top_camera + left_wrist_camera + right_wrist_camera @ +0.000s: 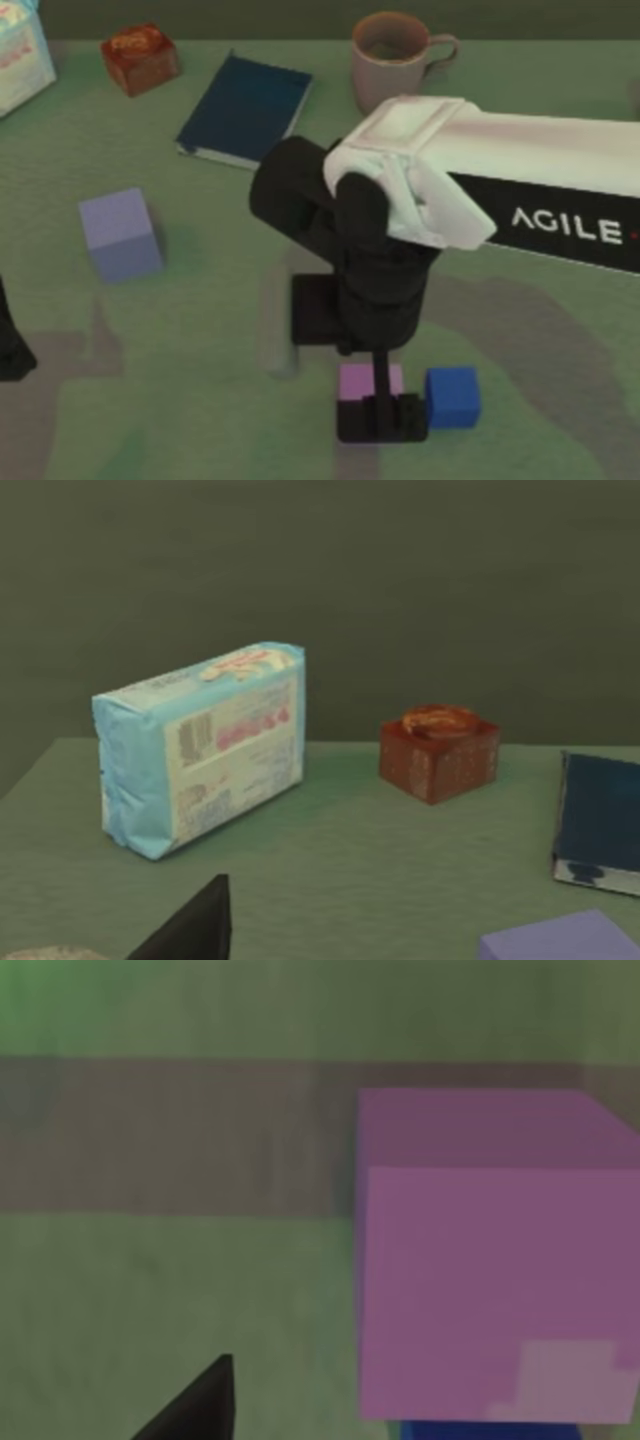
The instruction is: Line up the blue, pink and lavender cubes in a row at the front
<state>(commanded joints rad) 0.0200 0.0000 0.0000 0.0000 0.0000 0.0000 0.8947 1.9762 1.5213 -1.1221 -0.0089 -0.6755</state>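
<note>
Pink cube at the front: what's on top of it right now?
The right end effector sits over the pink cube, black fingers hiding its front half. Only its rear top shows. The blue cube stands close beside it.

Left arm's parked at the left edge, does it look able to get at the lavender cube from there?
Probably yes. The lavender cube stands alone on bare table on the left side, nothing over it; the right tool is busy far off at the pink cube.

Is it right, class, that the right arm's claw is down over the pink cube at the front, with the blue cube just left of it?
Not quite. The right claw is down at the pink cube at the front, but the blue cube sits just to its right, not left. The top view shows this.
</note>
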